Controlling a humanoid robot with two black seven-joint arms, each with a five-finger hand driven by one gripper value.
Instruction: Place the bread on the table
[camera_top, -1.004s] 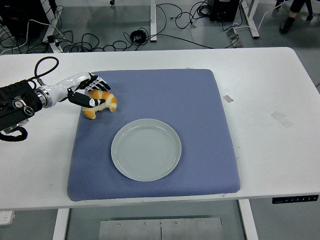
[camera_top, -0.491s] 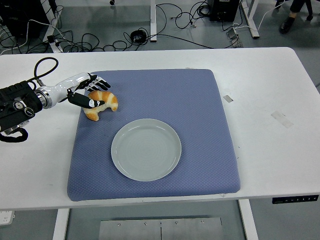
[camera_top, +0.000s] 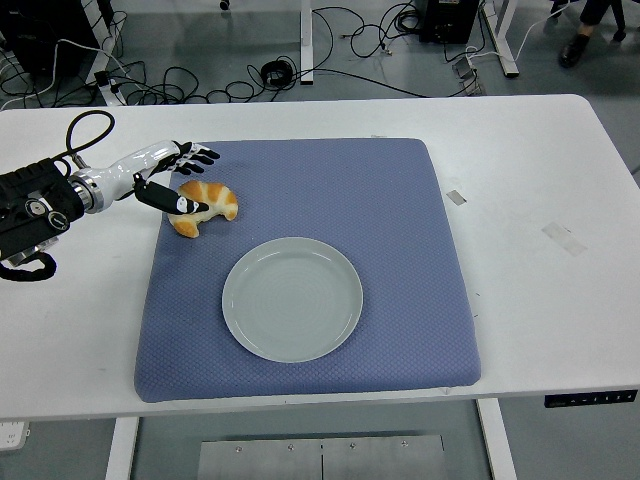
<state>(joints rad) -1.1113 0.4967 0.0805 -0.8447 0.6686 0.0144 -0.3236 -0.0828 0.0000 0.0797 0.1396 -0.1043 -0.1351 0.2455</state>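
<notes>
A white counter (camera_top: 540, 180) is seen from above. A blue mat (camera_top: 400, 240) is laid on the middle of it. A round white plate (camera_top: 291, 298) is set on the mat, nearer the counter's front edge.

The bread (camera_top: 205, 206) is curved and golden brown. It is found on the mat near the mat's back left corner, just behind and to the left of the plate, and apart from it.

The left robot hand (camera_top: 170, 175) is reached in from the counter's left edge. Its fingers (camera_top: 200, 155) are spread out over the mat's back left corner, behind the bread. Its thumb is laid at the bread's left side, and whether it touches cannot be told. Nothing is held by this hand.

Two small bits of tape (camera_top: 563, 238) are stuck on the right part of the counter.
</notes>
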